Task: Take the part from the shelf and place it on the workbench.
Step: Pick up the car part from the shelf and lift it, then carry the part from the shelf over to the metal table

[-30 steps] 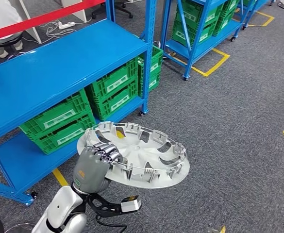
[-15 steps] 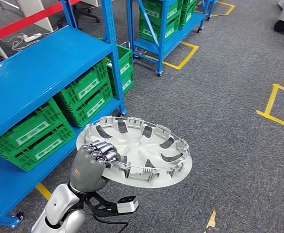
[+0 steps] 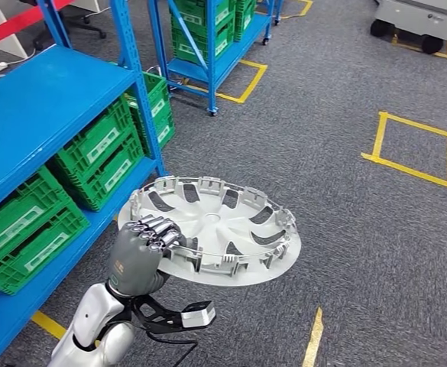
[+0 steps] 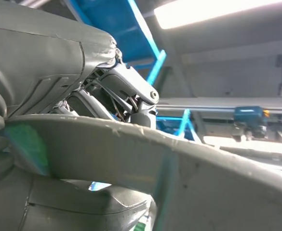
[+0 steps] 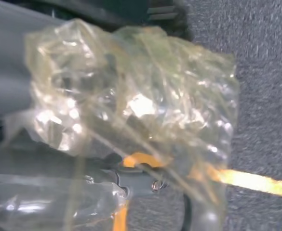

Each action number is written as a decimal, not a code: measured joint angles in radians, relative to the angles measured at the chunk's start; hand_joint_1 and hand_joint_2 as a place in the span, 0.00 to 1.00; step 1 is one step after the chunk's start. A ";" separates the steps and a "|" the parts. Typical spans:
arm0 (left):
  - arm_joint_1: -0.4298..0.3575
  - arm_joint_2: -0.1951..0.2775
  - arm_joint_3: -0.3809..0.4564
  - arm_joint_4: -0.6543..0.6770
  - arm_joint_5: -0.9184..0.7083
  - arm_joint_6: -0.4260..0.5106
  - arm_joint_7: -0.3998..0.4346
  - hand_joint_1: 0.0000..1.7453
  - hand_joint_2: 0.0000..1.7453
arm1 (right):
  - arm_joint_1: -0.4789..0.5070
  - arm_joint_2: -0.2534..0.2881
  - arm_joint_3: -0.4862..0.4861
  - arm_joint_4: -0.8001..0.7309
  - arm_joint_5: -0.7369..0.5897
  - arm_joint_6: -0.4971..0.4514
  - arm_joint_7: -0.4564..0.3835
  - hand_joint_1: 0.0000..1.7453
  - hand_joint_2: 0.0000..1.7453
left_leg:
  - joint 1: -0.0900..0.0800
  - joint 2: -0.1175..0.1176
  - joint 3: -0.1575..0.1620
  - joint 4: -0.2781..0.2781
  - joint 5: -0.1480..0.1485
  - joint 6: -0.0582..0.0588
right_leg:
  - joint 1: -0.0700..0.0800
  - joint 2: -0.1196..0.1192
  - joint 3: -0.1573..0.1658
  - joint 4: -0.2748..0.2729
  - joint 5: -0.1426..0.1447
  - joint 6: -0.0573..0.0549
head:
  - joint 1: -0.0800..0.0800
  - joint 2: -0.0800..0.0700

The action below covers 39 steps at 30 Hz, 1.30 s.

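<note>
Grey carpet (image 3: 353, 222) marked with yellow tape squares spreads ahead of the robot, with a blue shelf (image 3: 30, 115) of green crates (image 3: 102, 149) off to its left side. The part, a silver wheel cover (image 3: 221, 229), is off the shelf and carried roughly level above the floor, held by the left hand (image 3: 137, 256), whose fingers curl over the near-left rim while the palm sits beneath it. The disc juts forward and to the right of that hand (so its weight hangs out beyond the grip). No counter shows in the head view, so the carry looks unfinished. The right hand (image 5: 95, 144) is wrapped in clear film and blurred; its state cannot be told.
</note>
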 joint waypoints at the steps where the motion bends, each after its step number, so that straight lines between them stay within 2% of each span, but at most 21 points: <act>1: -0.001 0.000 0.001 0.000 0.000 0.000 0.000 1.00 1.00 | -0.001 0.000 -0.001 0.000 0.000 0.000 0.000 0.00 0.00 | -0.002 0.010 0.001 0.000 -0.002 -0.003 | 0.004 -0.023 0.042 -0.073 0.023 -0.003 | 0.000 0.000; 3: -0.004 0.000 0.003 0.001 0.004 0.000 0.000 1.00 1.00 | -0.004 0.002 -0.002 -0.001 0.001 0.000 -0.001 0.00 0.00 | -0.006 0.027 0.001 0.001 -0.003 -0.013 | 0.013 -0.051 0.088 -0.158 0.042 -0.014 | -0.001 0.000; 6: -0.006 -0.001 0.007 0.002 0.012 0.001 0.000 1.00 1.00 | -0.002 0.004 -0.005 -0.002 0.000 0.000 -0.001 0.00 0.00 | -0.004 0.046 0.004 0.000 -0.005 -0.031 | 0.018 -0.027 0.087 -0.170 0.046 -0.035 | -0.002 0.000; 8: -0.004 -0.001 0.012 0.002 0.022 0.002 -0.001 1.00 1.00 | -0.001 0.006 -0.006 -0.002 -0.001 0.000 -0.001 0.00 0.00 | 0.000 0.006 -0.009 0.039 -0.038 -0.039 | 0.014 -0.003 0.090 -0.180 0.054 -0.050 | -0.003 0.000; 10: 0.000 0.001 0.018 0.002 0.034 0.003 -0.003 1.00 1.00 | -0.002 0.008 -0.008 -0.003 -0.002 0.001 -0.002 0.00 0.00 | 0.001 -0.052 -0.061 0.157 -0.103 -0.039 | 0.013 0.022 0.091 -0.184 0.058 -0.059 | -0.009 0.000; 12: 0.003 0.001 0.021 0.003 0.040 0.003 -0.006 1.00 1.00 | -0.002 0.010 -0.008 -0.003 -0.002 0.001 -0.001 0.00 0.00 | 0.000 -0.069 -0.113 0.267 -0.139 -0.038 | 0.016 0.049 0.091 -0.182 0.059 -0.062 | -0.012 0.000; 13: 0.005 0.002 0.023 0.004 0.041 0.003 -0.006 1.00 1.00 | -0.001 0.011 -0.008 -0.003 -0.003 0.001 -0.001 0.00 0.00 | -0.001 -0.071 -0.119 0.275 -0.128 -0.036 | 0.018 0.064 0.090 -0.181 0.059 -0.063 | -0.012 0.000; 15: 0.007 0.002 0.025 0.005 0.041 0.003 -0.006 1.00 1.00 | 0.000 0.011 -0.009 -0.003 -0.003 0.001 -0.001 0.00 0.00 | -0.001 -0.084 -0.083 0.188 -0.057 -0.031 | 0.018 0.094 0.090 -0.175 0.059 -0.062 | -0.012 0.000; 17: 0.008 0.002 0.028 0.005 0.043 0.003 -0.006 1.00 1.00 | -0.001 0.013 -0.009 -0.003 -0.003 0.001 -0.001 0.00 0.00 | 0.002 -0.124 -0.030 0.067 -0.004 -0.025 | 0.018 0.120 0.085 -0.164 0.056 -0.057 | -0.012 0.000; 19: 0.008 0.001 0.031 0.005 0.047 0.003 -0.007 1.00 1.00 | -0.001 0.014 -0.009 -0.003 -0.004 0.002 -0.002 0.00 0.00 | 0.002 -0.146 -0.011 0.019 0.003 -0.023 | 0.015 0.140 0.073 -0.157 0.057 -0.046 | -0.012 0.000; 20: 0.007 0.000 0.032 0.005 0.048 0.003 -0.008 1.00 1.00 | -0.001 0.014 -0.009 -0.003 -0.004 0.002 -0.003 0.00 0.00 | 0.001 -0.139 -0.010 0.012 0.003 -0.022 | 0.013 0.150 0.067 -0.156 0.060 -0.040 | -0.012 0.000; 21: 0.007 0.000 0.034 0.005 0.049 0.003 -0.008 1.00 1.00 | 0.001 0.014 -0.009 -0.003 -0.004 0.002 -0.004 0.00 0.00 | 0.001 -0.129 -0.010 0.011 0.006 -0.018 | 0.011 0.151 0.060 -0.156 0.061 -0.035 | -0.012 0.000; 23: 0.006 -0.002 0.038 0.005 0.049 0.003 -0.010 1.00 1.00 | 0.002 0.014 -0.009 -0.003 -0.004 0.002 -0.004 0.00 0.00 | 0.003 -0.105 -0.008 0.004 0.010 -0.008 | 0.013 0.107 0.038 -0.125 0.041 -0.025 | -0.007 0.000; 25: 0.005 -0.003 0.042 0.006 0.050 0.002 -0.011 1.00 1.00 | 0.000 0.014 -0.009 -0.003 -0.003 0.001 -0.004 0.00 0.00 | 0.003 -0.078 -0.007 0.001 0.011 -0.002 | 0.014 0.046 -0.016 -0.017 -0.014 -0.015 | -0.003 0.000; 27: 0.004 -0.003 0.045 0.007 0.050 0.002 -0.012 1.00 1.00 | -0.001 0.015 -0.009 -0.003 -0.003 0.001 -0.004 0.00 0.00 | 0.002 -0.048 -0.008 0.001 0.010 0.000 | 0.007 0.029 -0.078 0.105 -0.058 -0.006 | -0.002 0.000; 28: 0.004 -0.003 0.046 0.008 0.050 0.001 -0.013 1.00 1.00 | 0.000 0.015 -0.010 -0.003 -0.003 0.001 -0.003 0.00 0.00 | 0.002 -0.035 -0.007 0.001 0.009 -0.001 | 0.003 0.026 -0.089 0.125 -0.056 -0.003 | -0.002 0.000; 30: 0.003 -0.004 0.047 0.009 0.050 0.000 -0.014 1.00 1.00 | 0.001 0.015 -0.010 -0.003 -0.003 0.001 -0.003 0.00 0.00 | 0.002 -0.010 -0.005 0.001 0.006 -0.004 | -0.002 0.013 -0.051 0.052 -0.006 0.001 | -0.002 0.000; 32: 0.001 -0.004 0.048 0.010 0.051 -0.001 -0.016 1.00 1.00 | -0.002 0.016 -0.010 -0.003 -0.003 0.001 -0.002 0.00 0.00 | -0.001 0.010 -0.002 0.002 0.001 -0.013 | 0.000 -0.030 0.023 -0.085 0.045 -0.002 | -0.002 0.000; 34: -0.003 -0.005 0.050 0.010 0.054 -0.003 -0.018 1.00 1.00 | -0.005 0.018 -0.010 -0.003 -0.003 0.001 -0.002 0.00 0.00 | -0.006 0.027 0.001 0.003 -0.004 -0.024 | 0.008 -0.054 0.060 -0.151 0.056 -0.013 | -0.005 0.000; 37: -0.007 -0.007 0.053 0.012 0.059 -0.008 -0.019 1.00 1.00 | -0.002 0.019 -0.011 -0.003 -0.003 0.001 -0.002 0.00 0.00 | -0.001 0.041 0.007 0.006 -0.014 -0.041 | 0.014 -0.020 0.064 -0.159 0.058 -0.038 | -0.007 0.000; 39: -0.009 -0.008 0.057 0.013 0.062 -0.011 -0.020 1.00 1.00 | -0.002 0.019 -0.012 -0.004 -0.004 0.001 -0.001 0.00 0.00 | 0.005 -0.005 -0.013 0.063 -0.054 -0.048 | 0.011 0.005 0.070 -0.165 0.062 -0.053 | -0.011 0.000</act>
